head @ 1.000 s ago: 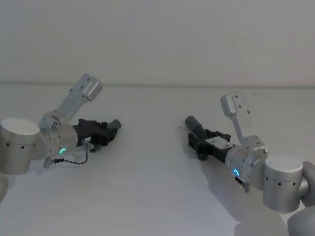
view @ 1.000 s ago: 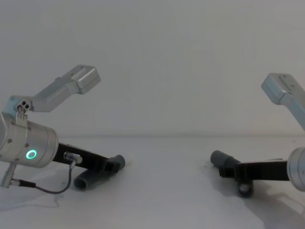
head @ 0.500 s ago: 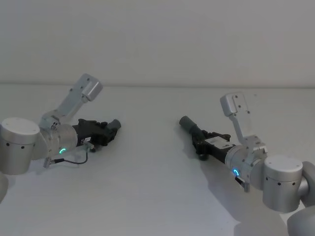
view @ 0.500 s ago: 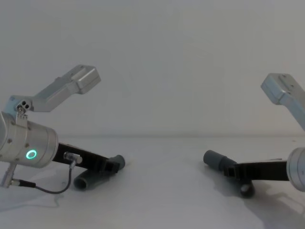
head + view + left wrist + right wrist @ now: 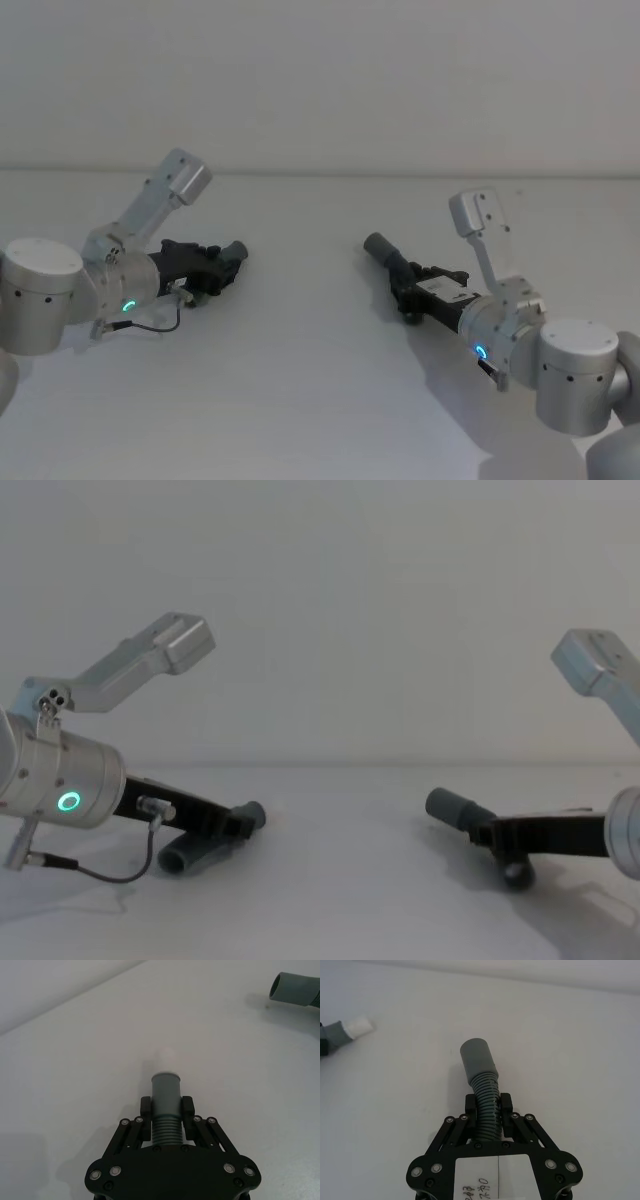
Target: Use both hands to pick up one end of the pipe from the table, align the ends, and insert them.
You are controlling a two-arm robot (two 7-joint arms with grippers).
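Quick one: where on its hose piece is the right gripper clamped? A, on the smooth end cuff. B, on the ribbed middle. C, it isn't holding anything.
B: in the right wrist view the right gripper has its fingers closed on the ribbed part of the hose piece, and the smooth cuff sticks out free beyond them.

Two pipe pieces: the left piece [image 5: 234,250] at 9 o'clock, the right piece [image 5: 384,249] at 3 o'clock. Two grippers, left gripper [image 5: 221,261] and right gripper [image 5: 405,281], each with jaws closed on one piece. One worktop [image 5: 310,340].
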